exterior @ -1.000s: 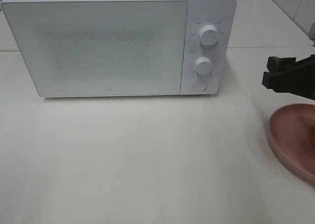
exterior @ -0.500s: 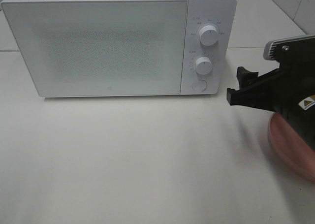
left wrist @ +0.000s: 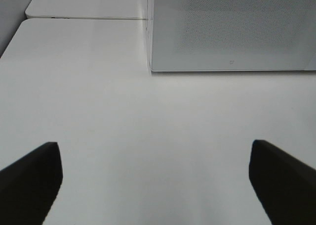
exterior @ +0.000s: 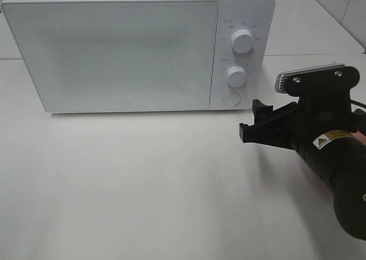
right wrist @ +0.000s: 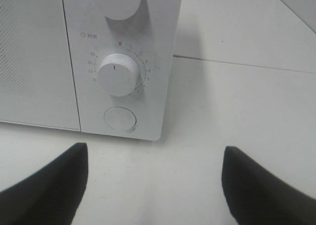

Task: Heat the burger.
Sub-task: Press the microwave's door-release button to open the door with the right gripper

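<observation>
Far on the white table [exterior: 143, 203], a white microwave [exterior: 114, 54] with its door shut, and two round knobs and one round button down its right side. Beside the top knob [right wrist: 116, 0], small Chinese writing, 高火 easy to read in the right wrist view. Beside the lower knob [right wrist: 117, 72], a little clock sign and the word 时间, plus a dark grey 0 on top and tiny numbers all round: 1 and 2 on one side, 35, 30 and 25 on the other. Under that, the plain round button [right wrist: 120, 119]. Low on the door, a tiny grey mark, too small to read. On the black right arm [exterior: 337, 174], a yellow sticker [exterior: 330, 139] with a warning triangle, its words too small to read. Close to the knob panel and just to its right, the right gripper [right wrist: 154, 148], pointing at the panel, black fingers [right wrist: 44, 185] spread wide with only bare table between them. On the near side, facing the microwave's left front corner, the left gripper [left wrist: 154, 143], fingers spread wide too, pinching nothing. Burger not showing in any view; cannot tell where, nor how looking.
</observation>
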`<state>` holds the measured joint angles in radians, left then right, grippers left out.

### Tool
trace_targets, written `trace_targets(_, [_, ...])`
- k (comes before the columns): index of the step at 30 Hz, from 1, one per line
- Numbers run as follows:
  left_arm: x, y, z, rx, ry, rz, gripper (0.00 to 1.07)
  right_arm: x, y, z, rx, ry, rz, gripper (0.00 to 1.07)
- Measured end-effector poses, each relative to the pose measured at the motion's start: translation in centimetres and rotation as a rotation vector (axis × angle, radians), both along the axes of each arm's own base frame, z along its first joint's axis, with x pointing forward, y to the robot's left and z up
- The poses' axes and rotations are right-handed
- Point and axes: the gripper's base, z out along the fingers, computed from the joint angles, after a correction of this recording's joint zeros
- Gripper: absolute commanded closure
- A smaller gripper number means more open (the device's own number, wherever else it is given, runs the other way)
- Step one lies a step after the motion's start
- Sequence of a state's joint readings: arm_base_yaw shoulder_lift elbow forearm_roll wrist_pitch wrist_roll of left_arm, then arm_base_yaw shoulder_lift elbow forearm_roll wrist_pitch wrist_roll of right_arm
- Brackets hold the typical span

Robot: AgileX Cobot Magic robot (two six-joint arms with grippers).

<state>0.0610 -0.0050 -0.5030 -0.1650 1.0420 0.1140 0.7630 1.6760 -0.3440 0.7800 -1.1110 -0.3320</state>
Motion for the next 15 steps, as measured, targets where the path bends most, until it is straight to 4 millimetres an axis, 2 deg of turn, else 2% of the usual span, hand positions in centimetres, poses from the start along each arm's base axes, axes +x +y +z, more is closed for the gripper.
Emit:
trace_targets(8, [0.0, 0.0, 0.0, 0.0, 0.0, 0.0, 0.09, 0.0, 0.1, -1.1, 0.195, 0.059, -0.073, 0.41])
trace_targets(10, [0.0, 0.0, 0.0, 0.0, 0.0, 0.0, 0.09, 0.0, 0.2, -1.3, 0.311, 0.077, -0.115, 0.47])
trace_targets(11, [0.0, 0.0, 0.0, 0.0, 0.0, 0.0, 0.09, 0.0, 0.2, -1.3, 0.311, 0.077, -0.115, 0.47])
trace_targets(13, [0.0, 0.0, 0.0, 0.0, 0.0, 0.0, 0.09, 0.0, 0.2, -1.3, 0.462, 0.089, -0.167, 0.55])
trace_targets(14, [0.0, 0.0, 0.0, 0.0, 0.0, 0.0, 0.09, 0.0, 0.2, -1.3, 0.462, 0.089, -0.167, 0.55])
trace_targets(15, [0.0, 0.0, 0.0, 0.0, 0.0, 0.0, 0.09, 0.0, 0.2, -1.3, 0.583, 0.099, -0.209, 0.62])
